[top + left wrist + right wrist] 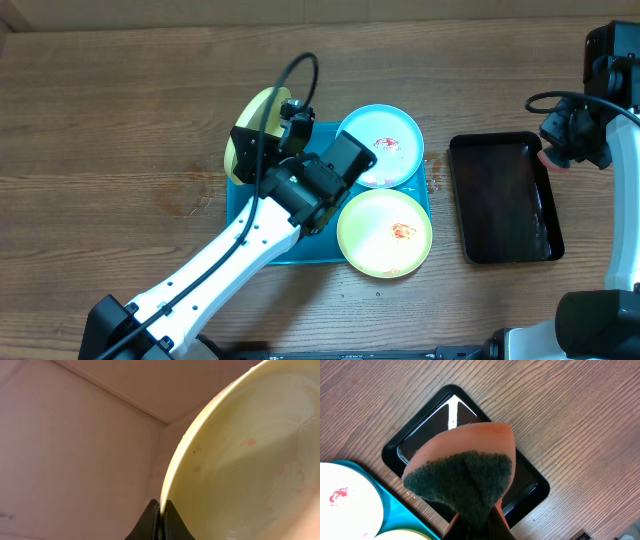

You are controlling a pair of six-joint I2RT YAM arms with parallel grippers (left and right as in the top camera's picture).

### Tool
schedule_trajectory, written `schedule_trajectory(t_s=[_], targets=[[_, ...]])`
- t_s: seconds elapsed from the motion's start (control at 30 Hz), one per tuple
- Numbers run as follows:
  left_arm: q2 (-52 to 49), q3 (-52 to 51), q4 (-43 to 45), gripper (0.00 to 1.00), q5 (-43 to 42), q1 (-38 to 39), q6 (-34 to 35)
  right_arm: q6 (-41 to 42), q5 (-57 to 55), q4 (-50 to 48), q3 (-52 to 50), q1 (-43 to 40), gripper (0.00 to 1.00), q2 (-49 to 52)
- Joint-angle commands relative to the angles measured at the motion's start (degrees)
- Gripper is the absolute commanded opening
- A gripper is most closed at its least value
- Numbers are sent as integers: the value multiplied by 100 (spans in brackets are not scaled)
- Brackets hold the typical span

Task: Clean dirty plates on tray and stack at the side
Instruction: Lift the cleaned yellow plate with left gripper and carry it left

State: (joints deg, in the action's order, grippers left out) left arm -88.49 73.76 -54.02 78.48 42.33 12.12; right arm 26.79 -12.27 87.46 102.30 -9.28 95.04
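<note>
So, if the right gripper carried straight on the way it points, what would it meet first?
Probably the black tray: the sponge held in the right gripper hangs over its dark floor and would touch first. Depth is unclear.

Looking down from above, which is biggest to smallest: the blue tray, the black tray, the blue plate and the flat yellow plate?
1. the blue tray, though mostly covered
2. the black tray
3. the blue plate and the flat yellow plate: they look alike, so I won't rank them.
</note>
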Motion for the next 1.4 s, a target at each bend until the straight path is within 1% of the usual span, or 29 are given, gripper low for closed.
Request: schedule_trajectory(t_s=[0.0, 0.17, 0.33, 0.47, 0.5, 0.53, 0.57, 0.7, 0.87, 1.0, 1.07, 1.23, 1.37], targets=[[96, 37, 33, 4, 664, 85, 232, -24, -59, -20, -2, -13, 4, 7], [96, 37, 31, 4, 520, 83, 293, -140, -57, -17, -2, -13, 4, 7], [96, 28, 0, 4, -479, 70, 291, -153, -55, -15, -2, -13, 4, 7], [96, 26, 2, 4, -1464, 17, 297, -177, -57, -17, -2, -13, 4, 11], [96, 26, 2, 4, -1917, -66, 295, -258, -50, -24, -4, -11, 4, 17], [96, 26, 4, 4, -2186, -136, 295, -310, -50, -31, -4, -11, 4, 22], [96, 26, 0, 4, -2726, -302, 293, -323, -48, -35, -4, -11, 4, 22], [96, 26, 2, 4, -4000, -800, 295, -323, -48, -35, -4, -11, 4, 22], [111, 28, 4, 4, -5665, -1906, 286, -326, -48, -39, -4, -11, 4, 22], [118, 28, 2, 4, -7025, -3047, 103, -326, -50, -52, -4, -11, 4, 22], [118, 26, 2, 4, -7558, -3668, 68, -326, -50, -66, -4, -11, 4, 22], [116, 24, 0, 4, -8358, -5191, -44, -326, -50, -85, -4, -11, 4, 22], [87, 9, 15, 4, -8426, -6240, -76, -326, -50, -83, -4, -11, 4, 22]])
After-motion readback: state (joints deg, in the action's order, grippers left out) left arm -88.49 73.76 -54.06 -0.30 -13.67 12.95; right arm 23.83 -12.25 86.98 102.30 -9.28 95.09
